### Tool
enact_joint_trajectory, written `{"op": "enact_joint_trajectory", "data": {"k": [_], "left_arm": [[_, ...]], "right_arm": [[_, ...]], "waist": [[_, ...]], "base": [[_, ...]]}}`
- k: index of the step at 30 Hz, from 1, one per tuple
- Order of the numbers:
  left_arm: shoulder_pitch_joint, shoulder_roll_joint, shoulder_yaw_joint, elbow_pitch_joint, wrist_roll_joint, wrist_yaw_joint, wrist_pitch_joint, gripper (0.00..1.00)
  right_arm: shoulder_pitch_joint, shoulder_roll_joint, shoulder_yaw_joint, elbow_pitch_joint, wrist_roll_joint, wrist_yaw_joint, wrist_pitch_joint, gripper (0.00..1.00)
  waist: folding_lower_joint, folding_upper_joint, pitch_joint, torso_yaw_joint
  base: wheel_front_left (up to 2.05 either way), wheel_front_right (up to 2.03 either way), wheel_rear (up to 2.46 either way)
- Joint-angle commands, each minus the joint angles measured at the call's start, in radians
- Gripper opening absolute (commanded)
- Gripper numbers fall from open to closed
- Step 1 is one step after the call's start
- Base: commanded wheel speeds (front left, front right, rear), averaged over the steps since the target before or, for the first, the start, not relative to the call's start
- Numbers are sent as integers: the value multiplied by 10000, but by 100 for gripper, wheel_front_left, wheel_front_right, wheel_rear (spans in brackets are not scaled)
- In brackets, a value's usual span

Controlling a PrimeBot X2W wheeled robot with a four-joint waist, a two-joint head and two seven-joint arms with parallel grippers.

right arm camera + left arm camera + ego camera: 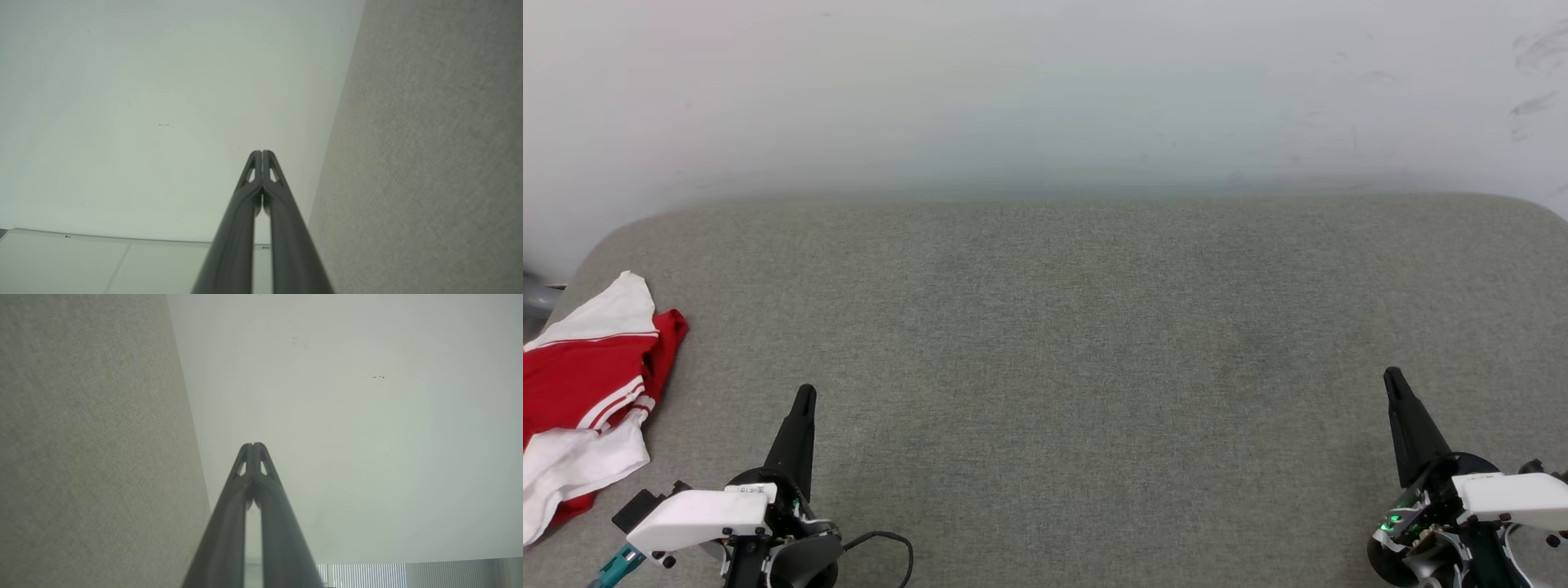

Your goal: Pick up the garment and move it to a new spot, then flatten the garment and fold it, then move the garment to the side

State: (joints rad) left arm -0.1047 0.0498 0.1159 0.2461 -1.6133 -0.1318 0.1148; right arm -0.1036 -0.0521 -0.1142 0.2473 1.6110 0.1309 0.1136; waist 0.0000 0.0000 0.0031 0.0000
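One garment (584, 392): crumpled, red with white sleeves and striped trim, lying on the table.
Table (1078, 367): grey fabric, under the garment and spreading to its right.
Left gripper (805, 394): just right of the garment, not touching it; jaws pressed together, holding nothing.
Right gripper (1393, 376): far right of the garment, well apart; jaws pressed together, holding nothing.

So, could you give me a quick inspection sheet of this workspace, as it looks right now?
Surface: grey fabric pad, flat, rounded far corners.
Job's things: red-and-white garment, crumpled at the pad's left edge, untouched.
Clutter: nothing seen.
Pincers: left pincer and right pincer both shut, empty, low near the front corners.
Cables: black cable looping beside the left pincer's base.
Surroundings: white wall behind the pad.
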Motion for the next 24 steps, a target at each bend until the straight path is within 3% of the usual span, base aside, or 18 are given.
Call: {"op": "enact_joint_trajectory", "data": {"k": [1, 24], "left_arm": [[-80, -25, 25, -14, 14, -30, 22, 0], [-80, -25, 22, -14, 12, -30, 20, 0]], "right_arm": [[-123, 35, 8, 7, 38, -3, -10, 0], [-123, 35, 9, 7, 38, -3, -10, 0]], "waist": [[0, 0, 0, 0], [0, 0, 0, 0]], "base": [[0, 0, 0], [0, 0, 0]]}}
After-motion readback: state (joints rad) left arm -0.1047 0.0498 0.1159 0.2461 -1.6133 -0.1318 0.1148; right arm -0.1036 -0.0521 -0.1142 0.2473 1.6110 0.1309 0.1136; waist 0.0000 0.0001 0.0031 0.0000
